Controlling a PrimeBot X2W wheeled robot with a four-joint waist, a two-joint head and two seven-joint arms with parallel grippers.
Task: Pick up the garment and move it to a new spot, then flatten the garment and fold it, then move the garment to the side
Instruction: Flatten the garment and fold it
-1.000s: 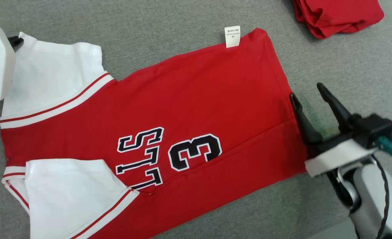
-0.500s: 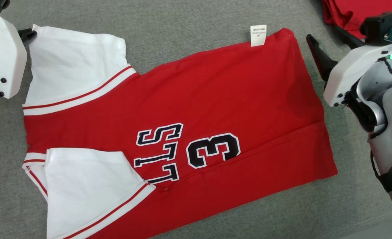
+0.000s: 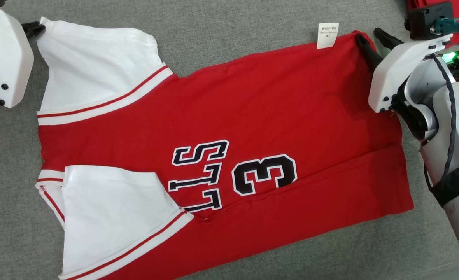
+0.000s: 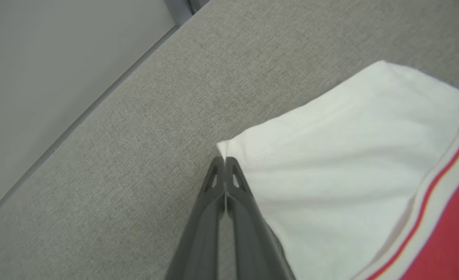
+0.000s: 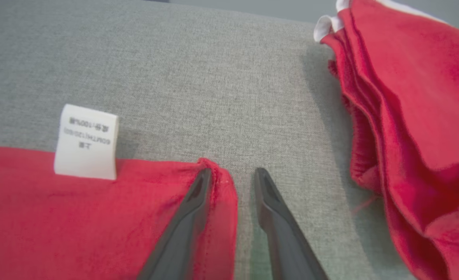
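Head view: garment flat, partly folded. Left gripper clamps sleeve corner; right gripper parted, hem corner between jaws. Further folding, side-move pending.

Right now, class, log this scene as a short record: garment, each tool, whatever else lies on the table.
garment: red jersey with white sleeves, spread flat, partly folded
left tool: shut on a white sleeve's corner
right tool: open, straddling the red hem corner beside the care label
elsewhere: folded red pile, apart from the garment
table: grey fabric top
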